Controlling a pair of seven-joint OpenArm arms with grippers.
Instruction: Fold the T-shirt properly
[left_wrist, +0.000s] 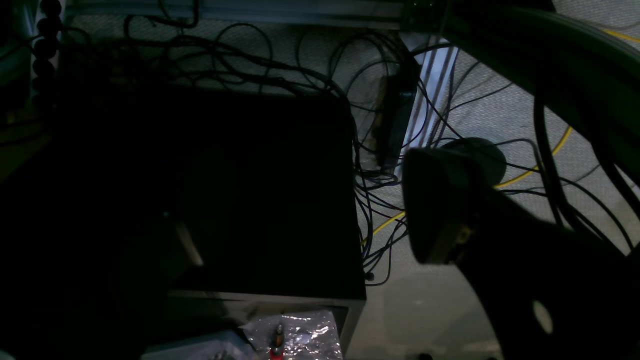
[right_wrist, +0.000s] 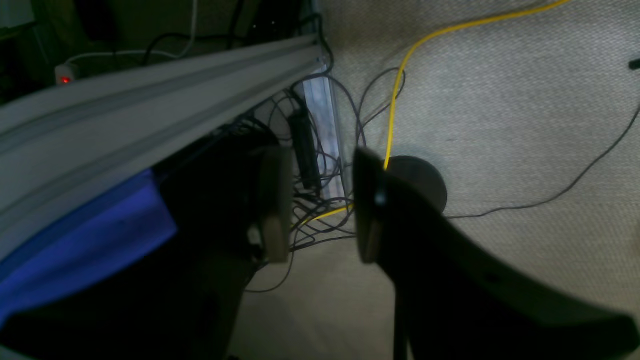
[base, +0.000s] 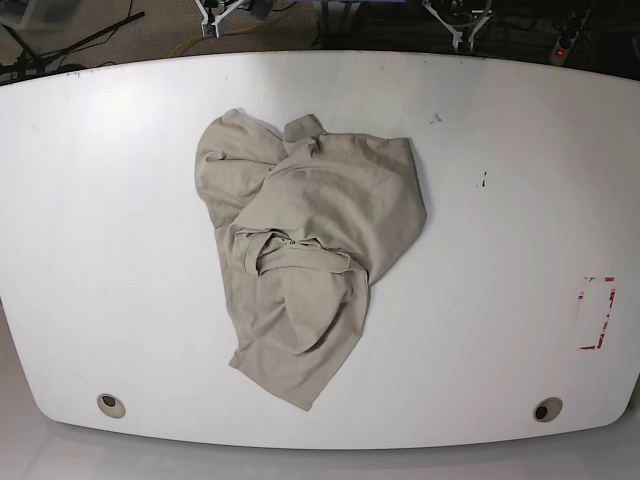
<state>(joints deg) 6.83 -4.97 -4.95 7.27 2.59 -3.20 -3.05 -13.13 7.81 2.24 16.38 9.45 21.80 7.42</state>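
On the white worktop (base: 520, 130), the T-shirt (base: 310, 250) is seen crumpled, left of centre. No fold is judged begun; spreading flat is called for first. Both sets of fingers (right_wrist: 320, 205) are parted, grasping nothing, away over the floor.

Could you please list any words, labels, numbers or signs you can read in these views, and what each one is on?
No readable text in any view.
T-shirt: plain, no print.
Table: a red-and-white mark near its edge, too small to read.
Wrist views: too dark and blurred to show any lettering.
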